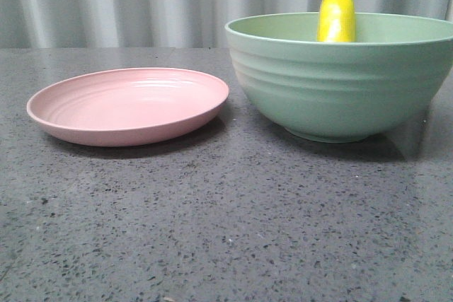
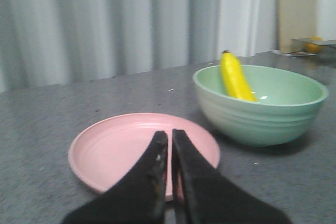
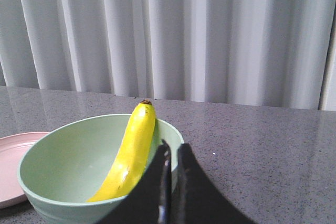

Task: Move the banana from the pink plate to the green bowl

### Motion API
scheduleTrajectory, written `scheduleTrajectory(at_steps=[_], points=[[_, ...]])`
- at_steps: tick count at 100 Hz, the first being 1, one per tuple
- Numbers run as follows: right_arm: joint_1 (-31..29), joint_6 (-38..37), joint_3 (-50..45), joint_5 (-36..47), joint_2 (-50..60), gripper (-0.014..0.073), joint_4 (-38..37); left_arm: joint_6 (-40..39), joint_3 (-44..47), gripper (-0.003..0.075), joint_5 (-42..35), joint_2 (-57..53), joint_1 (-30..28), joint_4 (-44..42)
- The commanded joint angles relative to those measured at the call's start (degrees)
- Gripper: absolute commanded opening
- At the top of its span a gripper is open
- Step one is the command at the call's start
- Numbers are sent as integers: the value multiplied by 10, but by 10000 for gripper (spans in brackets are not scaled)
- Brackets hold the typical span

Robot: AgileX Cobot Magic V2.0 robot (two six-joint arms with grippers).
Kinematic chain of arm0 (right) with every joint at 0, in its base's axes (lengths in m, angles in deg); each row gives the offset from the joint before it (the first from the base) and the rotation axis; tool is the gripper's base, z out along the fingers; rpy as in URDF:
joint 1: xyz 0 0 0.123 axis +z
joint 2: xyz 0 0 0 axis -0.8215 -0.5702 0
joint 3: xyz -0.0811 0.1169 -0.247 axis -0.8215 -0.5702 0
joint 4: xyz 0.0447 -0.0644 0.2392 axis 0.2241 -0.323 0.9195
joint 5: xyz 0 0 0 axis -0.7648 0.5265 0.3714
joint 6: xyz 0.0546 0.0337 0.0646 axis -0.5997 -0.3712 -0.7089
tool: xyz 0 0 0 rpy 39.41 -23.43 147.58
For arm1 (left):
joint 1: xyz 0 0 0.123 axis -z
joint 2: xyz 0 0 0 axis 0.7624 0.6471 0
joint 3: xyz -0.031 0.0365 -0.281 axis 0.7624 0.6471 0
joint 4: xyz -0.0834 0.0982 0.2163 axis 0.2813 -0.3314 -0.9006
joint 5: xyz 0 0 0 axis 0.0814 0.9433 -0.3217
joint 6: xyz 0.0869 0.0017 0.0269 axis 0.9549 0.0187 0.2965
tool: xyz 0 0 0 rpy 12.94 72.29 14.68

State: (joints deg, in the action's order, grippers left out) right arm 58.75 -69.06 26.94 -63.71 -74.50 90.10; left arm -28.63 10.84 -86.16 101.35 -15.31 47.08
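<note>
Speckled grey counter (image 1: 226, 231) carries a matte pink plate (image 1: 129, 104), bare, beside a ribbed mint-green bowl (image 1: 340, 90). Inside leans the glossy yellow banana (image 3: 128, 156), tip up, nearer the right tool (image 3: 171, 153). Both tools pinched together, empty; left tool (image 2: 167, 139) over plate.

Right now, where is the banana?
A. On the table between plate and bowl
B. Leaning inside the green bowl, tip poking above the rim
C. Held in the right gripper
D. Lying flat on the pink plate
B. The banana leans against the inner wall of the green bowl, its dark tip above the rim, while the pink plate holds nothing.
</note>
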Motion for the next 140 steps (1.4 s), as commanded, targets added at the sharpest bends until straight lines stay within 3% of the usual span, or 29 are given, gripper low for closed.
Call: scheduleTrajectory(at_steps=[1, 22, 37, 51, 65, 140], points=[[-2, 4, 13, 40, -5, -67, -3, -4, 2, -20, -46, 2, -59, 7], [-2, 4, 13, 40, -5, -67, -3, -4, 72, -20, -47, -33, -206, 7], [-2, 4, 13, 40, -5, -67, -3, -4, 127, -20, -47, -75, -267, 7], [-2, 4, 13, 40, -5, -67, -3, -4, 126, -20, 54, -131, -299, 7], [-2, 4, 13, 40, -5, -67, -3, -5, 126, -20, 121, -149, -316, 7], [-2, 4, 13, 40, -5, -67, -3, -5, 126, -20, 122, -151, -317, 7]])
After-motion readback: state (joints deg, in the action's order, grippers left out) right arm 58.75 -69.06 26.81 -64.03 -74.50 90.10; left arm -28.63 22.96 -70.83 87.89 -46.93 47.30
